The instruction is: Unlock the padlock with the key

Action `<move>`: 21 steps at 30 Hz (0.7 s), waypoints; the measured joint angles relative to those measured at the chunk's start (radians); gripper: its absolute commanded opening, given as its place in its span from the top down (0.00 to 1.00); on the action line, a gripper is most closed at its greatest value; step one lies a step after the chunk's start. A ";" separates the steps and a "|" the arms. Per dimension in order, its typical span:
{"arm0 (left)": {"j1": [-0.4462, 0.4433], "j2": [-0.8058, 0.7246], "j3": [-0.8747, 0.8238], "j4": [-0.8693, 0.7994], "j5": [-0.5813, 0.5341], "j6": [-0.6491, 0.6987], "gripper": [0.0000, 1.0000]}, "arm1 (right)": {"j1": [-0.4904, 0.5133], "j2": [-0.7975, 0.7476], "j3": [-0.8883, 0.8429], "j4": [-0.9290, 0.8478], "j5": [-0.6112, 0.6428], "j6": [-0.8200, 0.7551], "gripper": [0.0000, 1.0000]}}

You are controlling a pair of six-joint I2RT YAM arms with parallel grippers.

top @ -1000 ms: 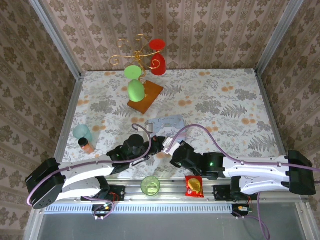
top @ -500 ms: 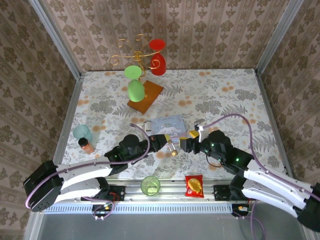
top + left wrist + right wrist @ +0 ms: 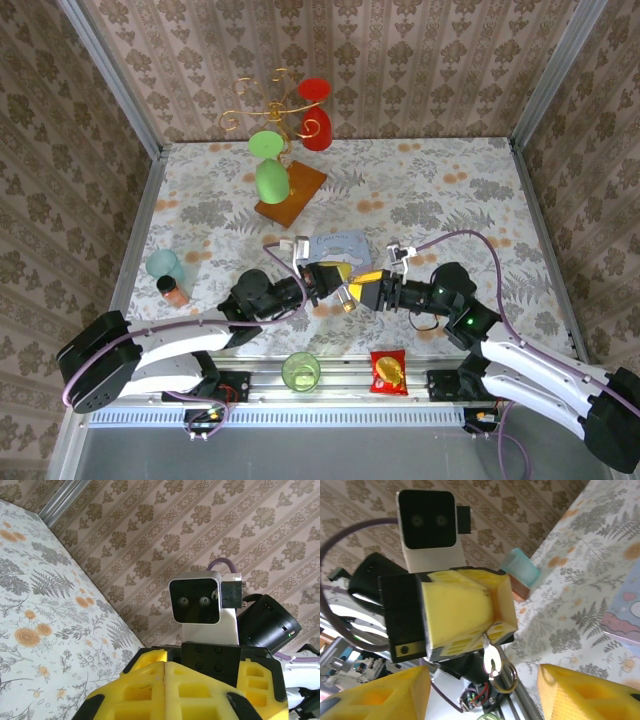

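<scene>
Left claw [image 3: 165, 682]: mine, pressed together, pinching the key [image 3: 492, 659] at six o'clock.
Right claw [image 3: 482, 696]: mine too, spread apart, facing the key.

Open over the table [image 3: 450, 190] toward its far right corner and right edge. Blocked far left-centre by mug stand [image 3: 285, 150]. Crowded at left edge: teal cup [image 3: 164, 265], orange bottle [image 3: 173, 291]. At near edge: green glass [image 3: 301, 371], red packet [image 3: 387, 371]. Tight at centre: blue tin [image 3: 338, 245] just beyond left gripper [image 3: 338, 283] and right gripper [image 3: 368, 289], tips close together
</scene>
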State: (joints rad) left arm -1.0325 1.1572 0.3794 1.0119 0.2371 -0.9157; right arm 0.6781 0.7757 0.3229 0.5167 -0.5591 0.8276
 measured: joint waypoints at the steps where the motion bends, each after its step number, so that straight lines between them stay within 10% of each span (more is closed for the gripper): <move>1: 0.000 0.000 0.000 0.010 0.000 0.000 1.00 | -0.002 -0.007 0.000 0.005 -0.004 0.003 0.43; 21: -0.015 -0.006 0.000 0.036 0.003 -0.011 1.00 | -0.026 0.044 -0.010 0.145 -0.060 0.033 0.80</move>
State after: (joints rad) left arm -1.0477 1.1511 0.3798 1.0477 0.2401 -0.9264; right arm 0.6518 0.8196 0.3126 0.6613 -0.6189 0.8604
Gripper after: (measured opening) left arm 0.051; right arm 0.235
